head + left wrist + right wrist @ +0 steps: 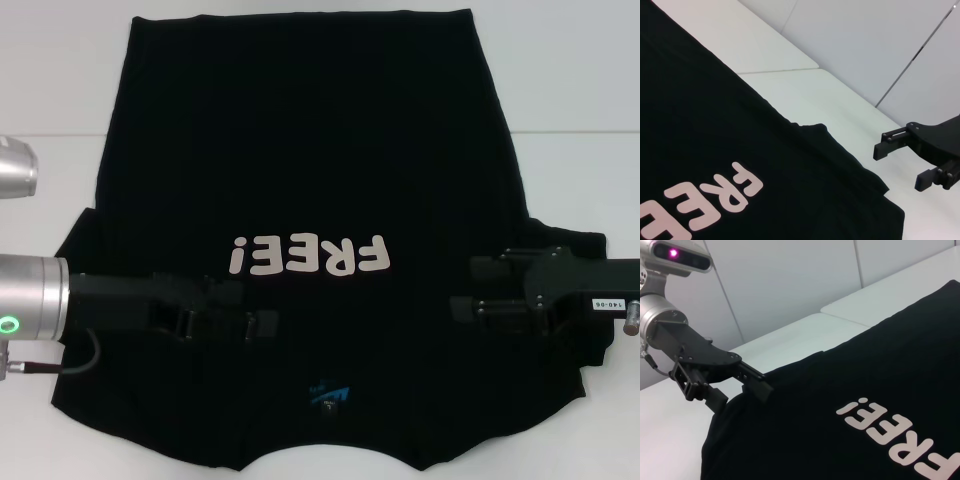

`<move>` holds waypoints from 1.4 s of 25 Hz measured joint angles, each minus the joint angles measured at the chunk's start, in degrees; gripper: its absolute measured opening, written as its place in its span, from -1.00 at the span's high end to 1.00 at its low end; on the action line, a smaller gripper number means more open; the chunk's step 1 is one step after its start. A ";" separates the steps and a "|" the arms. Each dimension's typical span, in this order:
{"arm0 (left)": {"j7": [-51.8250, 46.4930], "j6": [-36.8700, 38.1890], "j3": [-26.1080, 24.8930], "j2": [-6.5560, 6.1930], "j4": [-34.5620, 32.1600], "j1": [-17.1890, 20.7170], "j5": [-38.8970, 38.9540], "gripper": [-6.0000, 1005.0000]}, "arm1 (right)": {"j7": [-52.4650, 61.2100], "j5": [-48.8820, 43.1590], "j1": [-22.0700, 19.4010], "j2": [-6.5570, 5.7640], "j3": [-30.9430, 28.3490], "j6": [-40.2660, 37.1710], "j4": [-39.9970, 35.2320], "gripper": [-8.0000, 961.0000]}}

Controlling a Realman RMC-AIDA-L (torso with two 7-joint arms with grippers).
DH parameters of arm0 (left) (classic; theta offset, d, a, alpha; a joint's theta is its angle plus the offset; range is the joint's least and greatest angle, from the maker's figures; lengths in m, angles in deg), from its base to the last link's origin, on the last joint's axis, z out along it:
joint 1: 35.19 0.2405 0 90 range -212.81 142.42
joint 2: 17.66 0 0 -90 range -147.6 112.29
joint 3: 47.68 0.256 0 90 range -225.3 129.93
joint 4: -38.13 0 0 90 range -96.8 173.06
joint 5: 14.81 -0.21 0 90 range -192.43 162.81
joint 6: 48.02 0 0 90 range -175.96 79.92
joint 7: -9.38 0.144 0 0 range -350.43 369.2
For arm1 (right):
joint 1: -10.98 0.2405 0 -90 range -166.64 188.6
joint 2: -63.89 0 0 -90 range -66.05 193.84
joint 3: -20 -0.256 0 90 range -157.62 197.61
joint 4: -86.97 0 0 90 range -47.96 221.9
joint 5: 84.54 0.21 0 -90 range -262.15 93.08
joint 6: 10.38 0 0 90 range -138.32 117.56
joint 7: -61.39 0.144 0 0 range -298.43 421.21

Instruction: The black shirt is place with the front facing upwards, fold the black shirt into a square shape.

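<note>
The black shirt [300,150] lies flat, front up, on the white table, its white "FREE!" letters [308,256] in the middle and the small blue neck label [330,394] near the front edge. My left gripper [255,308] reaches in from the left, over the shirt just below the letters. In the right wrist view this left gripper [740,390] is open and empty above the sleeve area. My right gripper [472,288] comes in over the right shoulder side. The left wrist view shows the right gripper [904,164] open and holding nothing, beyond the shirt [715,140].
The white table [60,80] shows bare on both sides of the shirt and along the far edge. A seam between table panels [570,131] runs across at the far side. A silver part of my left arm [15,170] sits at the left edge.
</note>
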 joint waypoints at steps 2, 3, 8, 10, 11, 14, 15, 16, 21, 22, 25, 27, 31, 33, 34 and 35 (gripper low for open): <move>-0.01 0.00 0.12 0.01 0.02 -0.05 0.00 -0.85 | 0.00 -0.02 0.04 0.01 0.00 0.04 0.00 -0.65; -0.01 0.00 0.14 0.02 0.04 -0.10 0.00 -0.85 | 0.01 -0.02 0.07 0.01 0.00 0.06 0.00 -0.65; -0.04 -0.01 -0.03 0.03 0.47 -0.27 0.01 -0.82 | 0.27 -0.03 0.15 0.01 0.00 0.07 0.00 -0.64; -0.05 0.00 0.05 0.03 0.48 -0.27 0.01 -0.81 | 0.54 -0.03 0.15 -0.02 0.00 0.07 0.00 -0.64; -0.05 0.00 0.07 0.03 0.49 -0.27 0.01 -0.81 | 0.64 -0.03 0.15 -0.05 0.00 0.07 0.00 -0.64; -0.07 0.00 0.07 0.03 0.48 -0.27 0.17 -0.79 | 0.75 -0.03 0.16 -0.07 0.00 0.07 0.00 -0.63; -0.12 0.04 -0.08 0.03 0.49 -0.27 0.25 -0.79 | 0.95 -0.03 0.16 -0.07 -0.02 0.10 0.00 -0.63; -0.33 0.04 -0.38 0.03 0.49 -0.26 0.42 -0.79 | 1.46 0.00 0.20 -0.08 -0.10 0.22 0.00 -0.63; -9.01 -1.80 -8.10 -0.86 0.25 -0.24 1.06 -0.76 | 17.21 -0.04 2.74 -1.55 -0.82 5.74 -0.74 -0.62; -12.09 -2.14 -9.83 -1.35 0.33 -0.13 0.98 -0.76 | 22.14 -0.82 3.90 -2.44 -0.40 6.68 -0.38 -0.62; -20.51 -2.62 -13.96 -2.84 0.43 0.64 0.55 -0.74 | 35.79 -3.54 7.58 -5.36 0.17 10.00 1.76 -0.62; -24.56 -2.49 -16.71 -3.36 0.42 1.59 0.29 -0.73 | 43.10 -4.53 9.78 -7.06 0.19 12.30 3.23 -0.62; -28.14 -2.85 -20.13 -3.48 0.47 2.99 -0.90 -0.72 | 49.31 -4.49 12.56 -8.99 -0.29 14.94 3.78 -0.61; -29.76 -3.39 -21.31 -3.46 0.84 3.45 -1.94 -0.71 | 51.71 -4.40 13.61 -9.65 -0.46 16.32 3.54 -0.61; -30.43 -3.60 -21.99 -3.46 1.15 3.61 -2.49 -0.70 | 52.53 -4.42 14.00 -9.87 -0.47 16.81 3.44 -0.61; -30.78 -3.74 -22.68 -3.48 1.51 3.73 -3.10 -0.70 | 53.27 -4.46 14.37 -10.03 -0.40 17.26 3.26 -0.61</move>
